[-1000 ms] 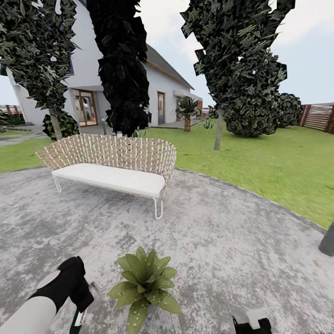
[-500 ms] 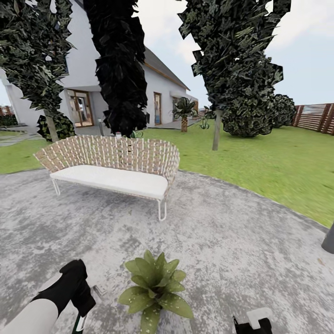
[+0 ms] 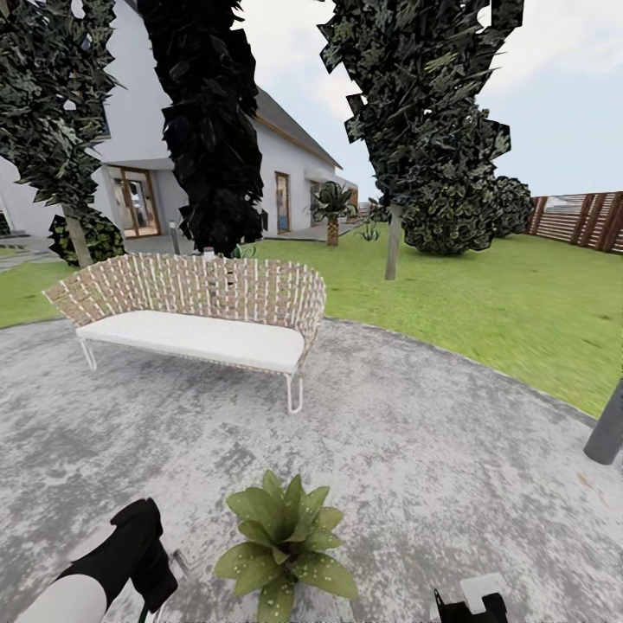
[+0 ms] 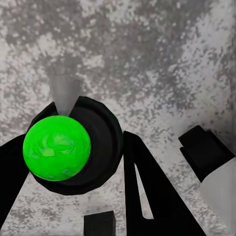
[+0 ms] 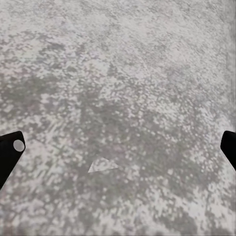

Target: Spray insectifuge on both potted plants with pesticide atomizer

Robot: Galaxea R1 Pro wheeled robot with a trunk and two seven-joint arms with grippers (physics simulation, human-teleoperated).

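Observation:
My left gripper (image 4: 71, 142) is shut on the pesticide atomizer (image 4: 56, 147). The left wrist view looks at it end-on: a bright green round end on a dark round body between the black fingers (image 4: 147, 196), above the paving. In the head view the left gripper (image 3: 147, 588) hangs low at the bottom left, just left of one potted plant (image 3: 284, 536), a low rosette of pointed green leaves whose pot is hidden. My right gripper (image 5: 118, 152) stands open over bare paving, its fingertips at the picture's two sides; in the head view the right gripper (image 3: 467, 606) sits right of the plant.
Rough grey paving (image 3: 415, 450) surrounds me. A wicker bench (image 3: 190, 320) with a white seat stands ahead to the left. Behind it are tall trees (image 3: 208, 130), a white house and green lawn (image 3: 484, 311). A dark post (image 3: 606, 433) rises at the right edge, a wooden fence (image 3: 580, 216) beyond.
The whole picture has shifted, so the camera has moved: bench, trees and house now sit further left. The left gripper and bottle lie slightly lower in frame. Both grippers are unchanged.

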